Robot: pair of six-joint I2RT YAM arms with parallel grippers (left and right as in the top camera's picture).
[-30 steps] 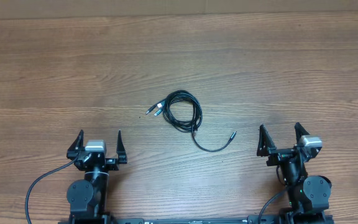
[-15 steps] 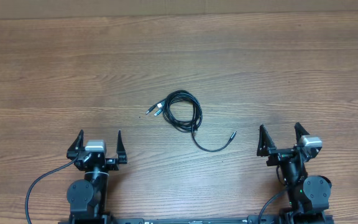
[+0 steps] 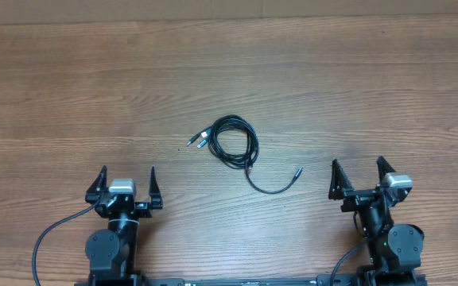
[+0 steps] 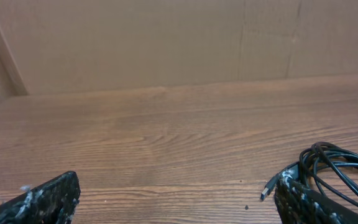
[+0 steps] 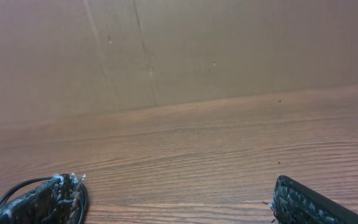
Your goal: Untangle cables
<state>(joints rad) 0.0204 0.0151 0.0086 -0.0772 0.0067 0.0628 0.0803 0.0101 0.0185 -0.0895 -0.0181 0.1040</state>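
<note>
Zero progress: thin black coiled cables (image 3: 253, 147) lay tangled, untouched, on brown wooden table (image 3: 372, 79); left gripper (image 3: 126, 171) and right gripper (image 3: 357, 162) jaws wide apart, empty.

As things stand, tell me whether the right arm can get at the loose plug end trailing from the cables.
Probably yes. The right gripper is open, and only bare table lies between it and the plug end trailing from the cables; nothing blocks the way.

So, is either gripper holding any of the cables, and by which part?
Nothing is held. The left gripper and the right gripper are both open and empty, and the cables lie coiled on the table, touched by neither.
</note>
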